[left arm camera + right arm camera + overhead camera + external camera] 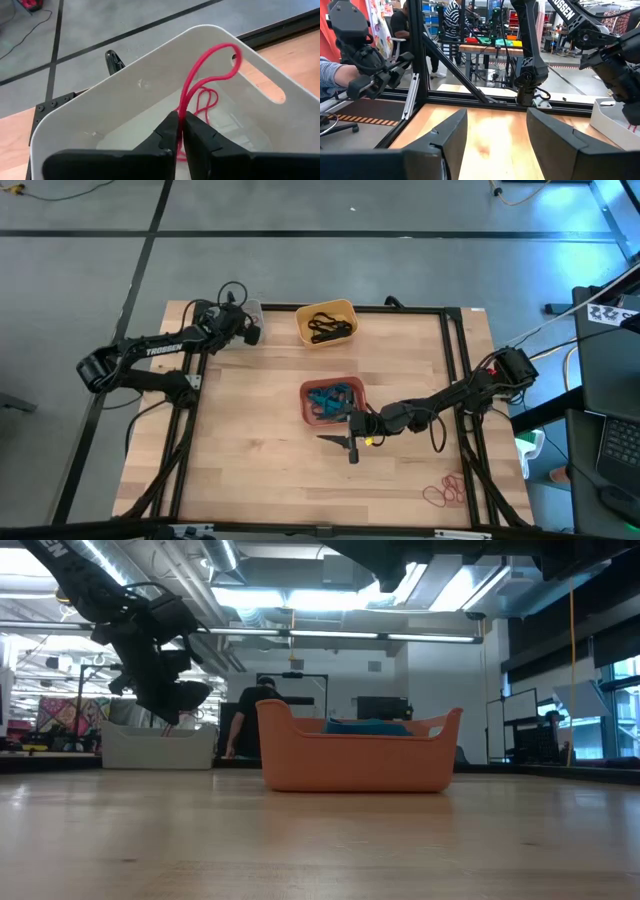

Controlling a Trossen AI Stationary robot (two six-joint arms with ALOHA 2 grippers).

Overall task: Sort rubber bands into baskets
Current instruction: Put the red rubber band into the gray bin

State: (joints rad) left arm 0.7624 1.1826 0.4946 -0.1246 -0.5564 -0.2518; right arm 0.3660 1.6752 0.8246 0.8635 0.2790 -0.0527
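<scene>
Holding a red rubber band [200,80] above the white basket [125,95], pinched tight between the 2 fingers of the left gripper [181,132]. Best to let go only while right over the middle of the tub, low enough that the floppy loop cannot flop over the rim. Good to open wide, then lift straight up so the band does not stick and ride along.

Loop sticking up and out from the fingertips, toward 12 o'clock in the left wrist view, with the tub's wall just past it. Maybe 1 or 2 more red bands down in the tub already, hard to tell.

On the table from above: white basket near 11 o'clock, mostly hidden under the arm. Yellow basket [327,321] at 12 with black bands. Red basket [333,401] at the middle with blue bands. Loose red bands [446,492] at 5.

Right gripper [352,448] just beside the red basket, at its 6 o'clock, fingers wide apart, holding nothing.
</scene>
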